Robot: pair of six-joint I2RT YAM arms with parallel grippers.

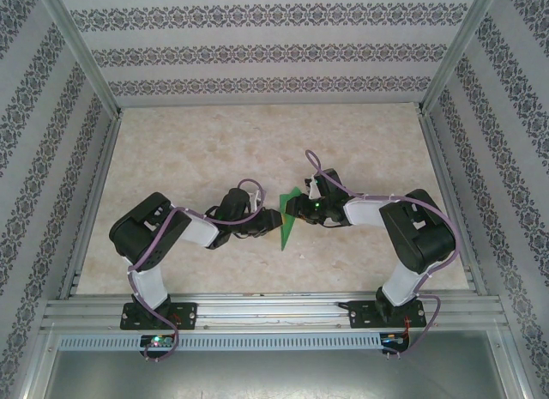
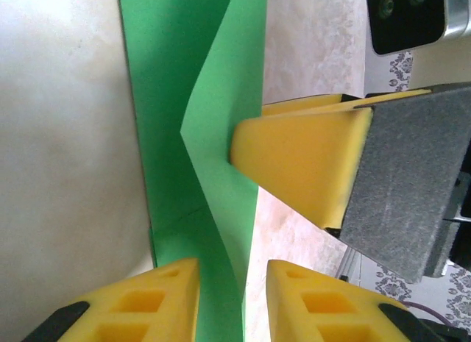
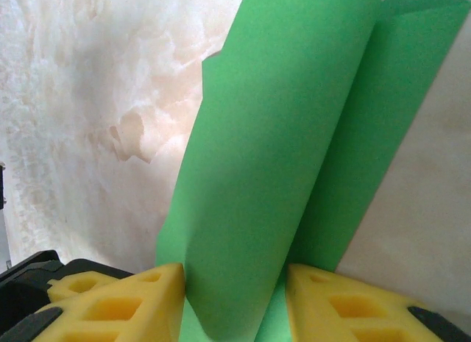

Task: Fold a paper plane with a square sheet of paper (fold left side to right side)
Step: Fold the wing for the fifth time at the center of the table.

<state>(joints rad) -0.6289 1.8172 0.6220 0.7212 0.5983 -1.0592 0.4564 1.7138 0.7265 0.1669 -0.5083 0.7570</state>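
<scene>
- The green paper (image 1: 290, 220) lies near the middle of the table (image 1: 214, 150), between your two arms. It is already a narrow shape with a point, and one flap stands up curled.
- Your left gripper (image 2: 232, 262) has its jaws spread, with the paper strip running between them; they do not pinch it.
- Your right gripper (image 3: 234, 268) has the curled flap between its jaws. I cannot tell if they press it.
- I judge that you are in a late fold, bringing this flap over to the right.
- Next you need to lay the flap flat, edge on edge, and then press along the crease.
</scene>
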